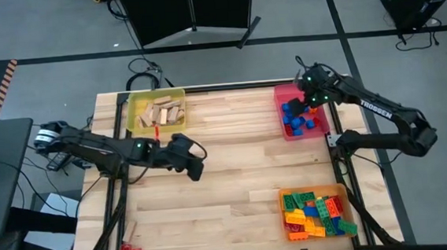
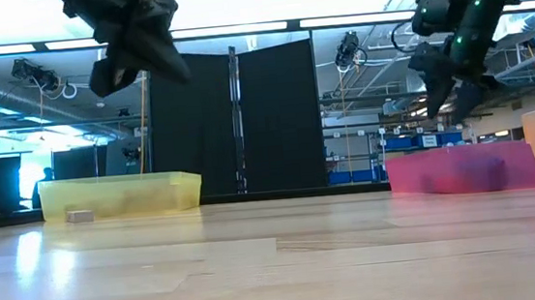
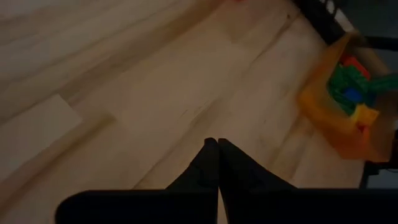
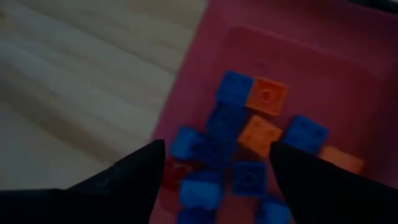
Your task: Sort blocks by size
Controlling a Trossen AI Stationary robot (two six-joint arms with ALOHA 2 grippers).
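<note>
While the right gripper (image 4: 214, 163) hangs over the red tray (image 1: 279, 105) with its fingers spread and empty, small blue and orange blocks (image 4: 249, 134) lie directly beneath them; the left gripper (image 3: 217, 163), fingers pressed shut on nothing, hovers over bare bench (image 1: 235, 179); unsorted blocks (image 1: 315, 211) in the orange tray (image 1: 283, 209) are nearer the right arm.
</note>
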